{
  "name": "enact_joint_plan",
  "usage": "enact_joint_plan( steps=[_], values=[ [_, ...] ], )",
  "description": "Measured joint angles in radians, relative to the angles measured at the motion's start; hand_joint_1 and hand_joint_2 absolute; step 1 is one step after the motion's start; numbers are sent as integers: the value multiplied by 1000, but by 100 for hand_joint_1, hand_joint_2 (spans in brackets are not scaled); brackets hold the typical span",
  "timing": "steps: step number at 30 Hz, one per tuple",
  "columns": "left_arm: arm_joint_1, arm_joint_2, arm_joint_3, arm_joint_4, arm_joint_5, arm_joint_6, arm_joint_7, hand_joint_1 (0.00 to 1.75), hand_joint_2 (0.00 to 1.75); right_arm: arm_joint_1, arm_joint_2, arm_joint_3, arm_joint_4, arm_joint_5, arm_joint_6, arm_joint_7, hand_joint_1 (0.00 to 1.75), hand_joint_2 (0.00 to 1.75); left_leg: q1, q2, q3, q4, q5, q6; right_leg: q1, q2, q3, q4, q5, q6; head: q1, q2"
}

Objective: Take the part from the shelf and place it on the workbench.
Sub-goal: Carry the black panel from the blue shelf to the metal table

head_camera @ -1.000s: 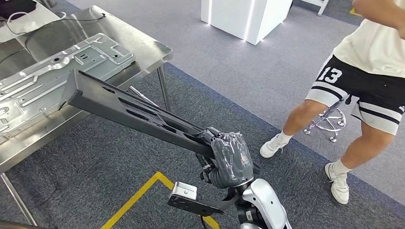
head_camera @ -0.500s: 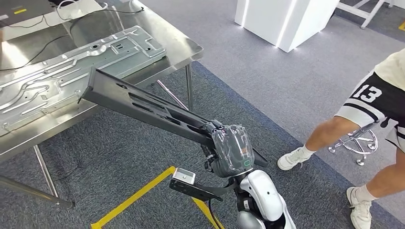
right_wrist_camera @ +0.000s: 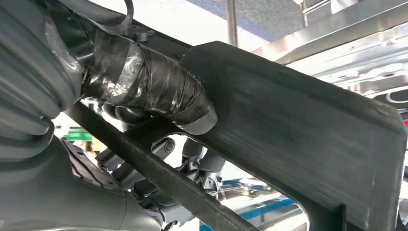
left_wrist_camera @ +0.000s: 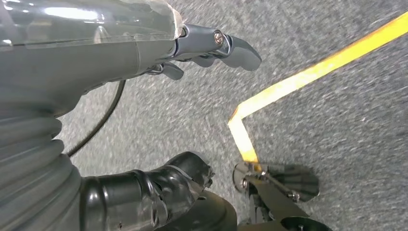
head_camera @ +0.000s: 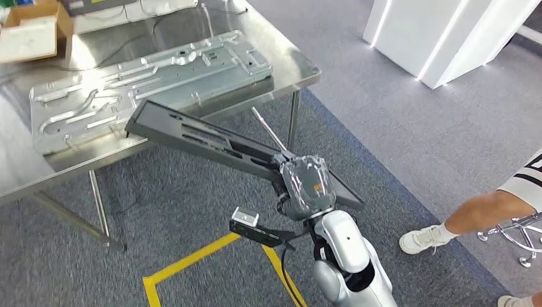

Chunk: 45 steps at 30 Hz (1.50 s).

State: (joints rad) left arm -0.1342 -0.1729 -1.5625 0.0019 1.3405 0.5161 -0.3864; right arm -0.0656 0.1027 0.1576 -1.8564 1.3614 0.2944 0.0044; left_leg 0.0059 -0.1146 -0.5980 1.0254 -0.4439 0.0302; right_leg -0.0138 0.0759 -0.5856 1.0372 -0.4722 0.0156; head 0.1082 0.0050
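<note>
Right hand (head_camera: 308, 192) grips the long black part (head_camera: 211, 142) between its middle and near end. The part runs diagonally up-left, far end over the front edge of the steel workbench (head_camera: 291, 54), just beside the embossed metal panel (head_camera: 147, 83) lying on it. Cardboard box (head_camera: 32, 29) and cables sit at the bench's far side. Yellow floor tape (head_camera: 192, 259) marks the grey carpet below the arm. A person's leg (head_camera: 476, 211) and white shoe (head_camera: 422, 240) at right, next to a chrome stool base (head_camera: 521, 233). White cabinet (head_camera: 447, 32) at top right.
</note>
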Motion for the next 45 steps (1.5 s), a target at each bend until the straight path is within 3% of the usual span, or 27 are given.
enact_joint_plan(
  steps=[2,3,6,8,9,10,13,15,17,18,20,22,24,25,26,27,29,31,32,33,35,37,39,40,41,43,45],
  values=[
    [2,2,0,0,0,-2,0,0,175,-18,-2,-1,13,14,9,4,175,175,3,-16,-6,-3,3,-14,0,-16,6,-11,2,-7,1,0],
    [3,3,0,0,0,-2,1,0,175,-27,-3,-1,19,20,14,5,175,175,2,-6,-9,2,-1,-20,-3,-26,11,-18,4,-12,0,0],
    [0,6,0,1,0,-3,2,0,175,-46,-4,1,39,36,23,5,175,175,-1,72,-62,110,-61,-33,-5,-67,24,-32,8,-26,-1,0],
    [-3,9,0,1,0,-4,3,0,175,-52,-4,4,57,42,26,6,175,175,4,96,-117,215,-101,-40,-2,-97,26,-31,4,-30,-1,0],
    [-4,10,0,1,0,-4,3,0,175,-54,-5,7,68,46,26,6,175,175,6,102,-129,236,-99,-42,-1,-111,26,-30,2,-31,-1,0],
    [-3,12,0,1,0,-4,3,0,175,-56,-5,12,77,50,26,6,175,175,7,106,-123,223,-81,-45,-1,-123,26,-27,-1,-30,-2,0],
    [-1,17,0,1,1,-4,4,0,175,-63,-5,23,96,62,25,7,175,175,5,152,-46,64,-3,-43,2,-154,28,-13,-15,-20,-2,0],
    [-2,18,0,1,1,-5,5,0,175,-67,-5,27,105,64,24,7,175,175,-1,170,-23,12,6,-30,8,-171,28,-8,-22,-10,-1,0],
    [-1,18,0,1,1,-5,7,0,175,-72,-5,32,112,67,24,7,175,175,-4,151,-24,11,7,-15,10,-187,33,-10,-24,0,-1,0],
    [0,18,0,1,1,-5,9,0,175,-74,-5,34,115,69,24,7,175,175,-3,141,-23,7,9,-9,7,-184,35,-7,-29,6,-1,0],
    [1,18,0,1,1,-4,13,0,175,-78,-5,36,119,74,24,7,175,175,2,123,-18,-1,14,3,2,-145,15,42,-63,15,0,0],
    [-1,18,0,1,1,-4,18,0,175,-78,-7,37,124,79,23,6,175,175,4,104,-17,-4,17,11,0,-98,-43,160,-121,19,0,0],
    [-2,18,0,1,-1,-4,21,0,175,-77,-10,39,132,85,24,6,175,175,2,80,-17,-3,17,14,0,-85,-94,252,-143,19,0,0],
    [-2,18,0,1,-2,-4,24,0,175,-77,-11,40,136,90,25,7,175,175,1,67,-17,-2,17,14,0,-82,-98,250,-126,18,0,0],
    [-2,18,0,1,-4,-4,27,0,175,-80,-11,41,141,96,26,8,175,175,1,54,-17,-1,17,14,0,-78,-85,212,-95,15,0,0],
    [-2,18,0,1,-6,-4,29,0,175,-84,-12,42,145,103,27,9,175,175,1,41,-16,0,17,13,0,-68,-58,149,-56,10,0,0],
    [-3,16,0,1,-10,-4,34,0,175,-97,-12,43,154,116,31,10,175,175,0,18,-19,2,19,7,0,-28,-8,34,-11,0,0,0],
    [-3,15,0,1,-12,-3,36,0,175,-113,-13,47,163,127,35,10,175,175,4,1,-25,2,24,-5,4,-8,7,-5,-9,-6,0,0],
    [-2,15,0,1,-12,-3,37,0,175,-120,-13,50,168,129,37,9,175,175,6,-9,-28,-1,27,-13,5,-16,10,-10,-6,-9,0,0],
    [-1,15,0,1,-13,-2,37,0,175,-128,-13,54,172,130,37,8,175,175,7,-10,-29,-1,27,-19,3,-27,14,-16,-3,-13,0,0],
    [0,16,0,1,-12,0,38,0,175,-140,-12,63,180,129,37,0,175,175,4,28,-42,27,6,-31,-3,-47,24,-31,5,-23,-2,0],
    [-2,16,0,1,-11,1,39,0,175,-145,-12,69,186,124,35,-11,175,175,5,84,-87,126,-52,-42,-4,-66,28,-37,9,-29,-3,0],
    [-3,16,0,1,-11,1,39,0,175,-145,-12,74,193,117,35,-17,175,175,9,105,-139,237,-99,-51,-2,-84,26,-36,8,-31,-3,0],
    [-3,16,0,1,-11,1,39,0,175,-143,-12,76,196,114,34,-18,175,175,11,108,-146,254,-98,-53,-2,-91,25,-35,7,-30,-3,0],
    [-2,16,0,1,-12,2,39,0,175,-142,-12,77,199,112,34,-19,175,175,12,110,-133,233,-79,-55,-2,-96,25,-33,5,-28,-3,0],
    [-1,17,0,1,-13,3,39,0,175,-141,-12,81,201,109,33,-20,175,175,14,115,-63,107,-21,-53,-3,-102,25,-28,1,-22,-3,0],
    [-1,16,0,1,-13,4,39,0,175,-141,-12,83,201,108,31,-20,175,175,12,119,-13,12,6,-41,2,-104,23,-19,-6,-14,-3,0]
  ],
)
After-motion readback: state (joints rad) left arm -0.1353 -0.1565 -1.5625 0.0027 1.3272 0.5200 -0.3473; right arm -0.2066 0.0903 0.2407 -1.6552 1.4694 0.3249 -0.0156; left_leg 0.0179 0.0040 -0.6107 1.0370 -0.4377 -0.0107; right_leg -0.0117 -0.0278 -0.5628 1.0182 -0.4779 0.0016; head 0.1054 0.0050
